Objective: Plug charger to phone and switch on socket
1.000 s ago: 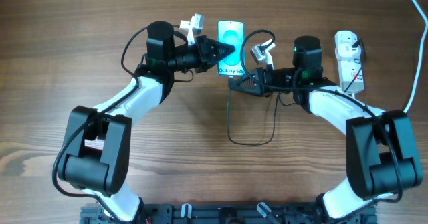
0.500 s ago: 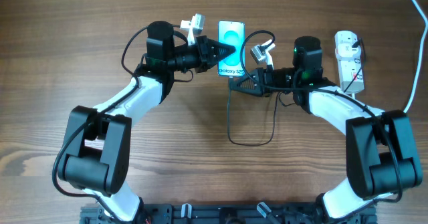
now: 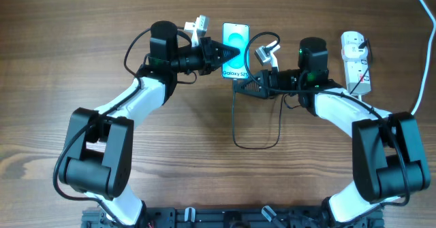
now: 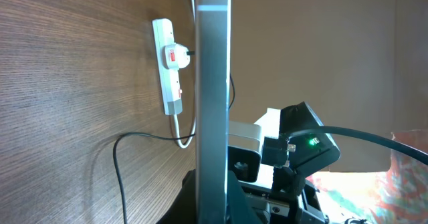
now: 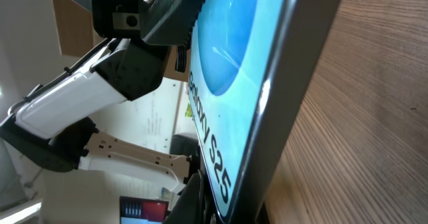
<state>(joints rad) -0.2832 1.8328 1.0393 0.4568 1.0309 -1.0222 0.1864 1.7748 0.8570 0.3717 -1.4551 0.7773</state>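
Table (image 3: 204, 167) of wood grain, seen from overhead, with both arms reaching away from their bases at the near edge. Nearest lies the charger (image 3: 256, 145): its black cable sags in a loop on the bare wood between the arms, one strand rising to the right gripper (image 3: 245, 85), the other running up on the right behind the right arm. The right gripper is closed at the lower right corner of the phone (image 3: 236, 37); whether the connector is pinched between its fingers cannot be told, as the gripper body covers it. Just beyond, the left gripper (image 3: 227, 53) is clamped on the left side of the phone, which sits between the two grippers near the far middle of the table. In the left wrist view the phone shows only as a thin grey bar seen edge-on, blocking the centre. In the right wrist view the turquoise screen and its lettering slant through the middle of the frame, with the left arm behind. The socket (image 3: 354, 68) lies flat to the far right, well apart from the phone, a white plug in it. A white cord (image 3: 427, 64) runs along the right margin beside it. Against the frames of the preceding second, arms, phone, cable loop and socket show no visible shift.
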